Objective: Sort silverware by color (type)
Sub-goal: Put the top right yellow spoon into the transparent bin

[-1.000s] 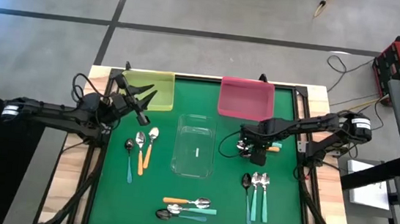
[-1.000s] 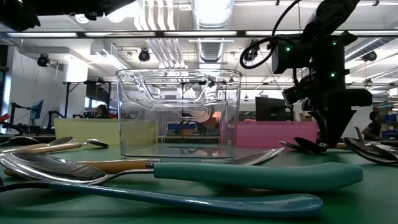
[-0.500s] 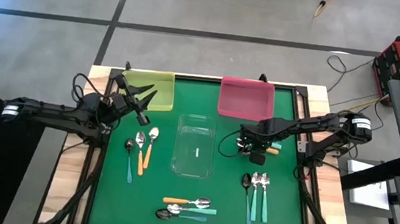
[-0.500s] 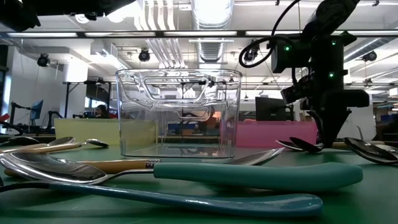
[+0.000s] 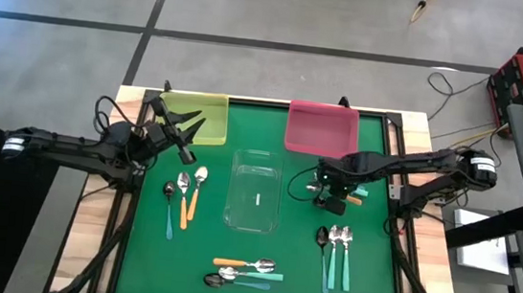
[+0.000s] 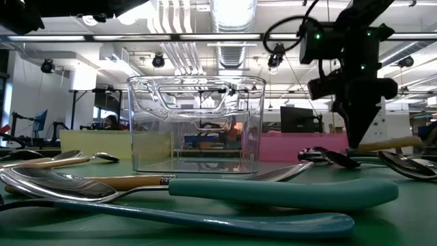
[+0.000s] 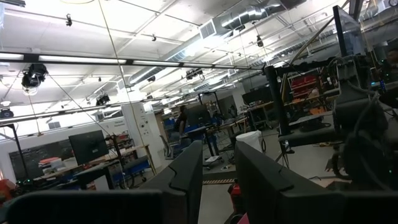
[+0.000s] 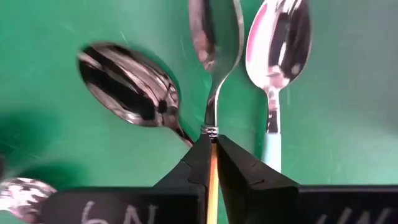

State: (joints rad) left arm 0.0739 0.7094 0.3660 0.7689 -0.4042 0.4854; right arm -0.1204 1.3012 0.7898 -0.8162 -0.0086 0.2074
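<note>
My right gripper point(image 5: 333, 200) points down at the mat right of the clear container and is shut on an orange-handled spoon point(image 8: 214, 37). Beside that spoon lie a dark-bowled spoon point(image 8: 124, 84) and a teal-handled spoon point(image 8: 280, 50) flat on the green mat. More silverware lies in three groups: at the left point(image 5: 185, 189), near the front edge point(image 5: 245, 268) and at the right point(image 5: 333, 248). My left gripper point(image 5: 184, 129) hovers open and empty near the yellow tray, raised above the table. My right gripper pinches the spoon's orange handle point(image 8: 212, 163) between its two fingertips, just behind the metal ring at the neck. The fingers come from above and point down. In the low view the handle point(image 6: 389, 143) slants up and the bowl point(image 6: 319, 156) stays low; whether it touches the mat I cannot tell.
A clear container point(image 5: 254, 191) stands in the middle of the mat. A yellow tray point(image 5: 199, 118) and a pink tray point(image 5: 322, 128) sit along the far edge. Bare green mat lies between the spoon groups.
My right gripper has closed on the orange handle and risen a little. The spoon has tipped: its handle end has come up off the mat while its bowl end has stayed low.
</note>
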